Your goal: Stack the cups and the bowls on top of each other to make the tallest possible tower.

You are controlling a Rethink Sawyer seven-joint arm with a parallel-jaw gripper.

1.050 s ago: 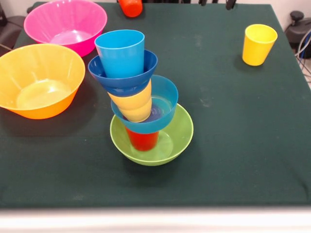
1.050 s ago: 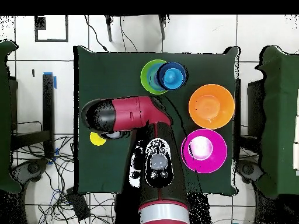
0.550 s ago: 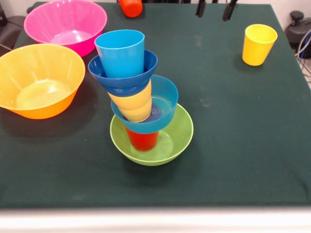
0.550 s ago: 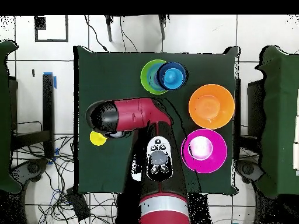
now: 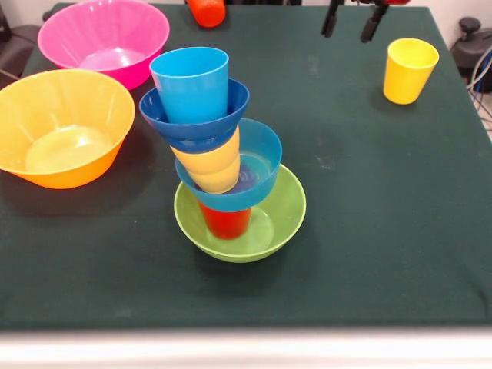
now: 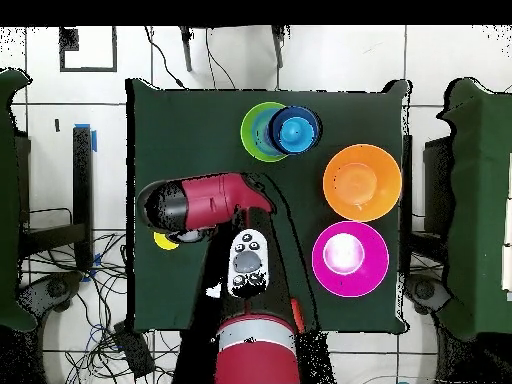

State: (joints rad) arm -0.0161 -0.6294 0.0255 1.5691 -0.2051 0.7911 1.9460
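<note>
The tower stands mid-table: a green bowl (image 5: 289, 209) holds a red cup (image 5: 226, 222), then a light blue bowl (image 5: 265, 156), a yellow cup (image 5: 213, 167), a dark blue bowl (image 5: 233, 108) and a light blue cup (image 5: 191, 81) on top, all leaning left. From above the tower (image 6: 283, 130) shows at the table's far edge. My gripper (image 5: 351, 21) hangs open and empty at the top, just left of a lone yellow cup (image 5: 410, 70). In the overhead view my arm (image 6: 205, 202) covers most of that yellow cup (image 6: 162, 242).
A pink bowl (image 5: 146, 34) and a yellow-orange bowl (image 5: 108, 127) sit empty at the left, also seen from above as the pink bowl (image 6: 372, 262) and the orange bowl (image 6: 385, 182). An orange cup (image 5: 207, 11) lies at the top edge.
My gripper has come lower into the front view and shifted right toward the lone yellow cup. From above, the arm has swung over more of that cup. The tower has not moved.
</note>
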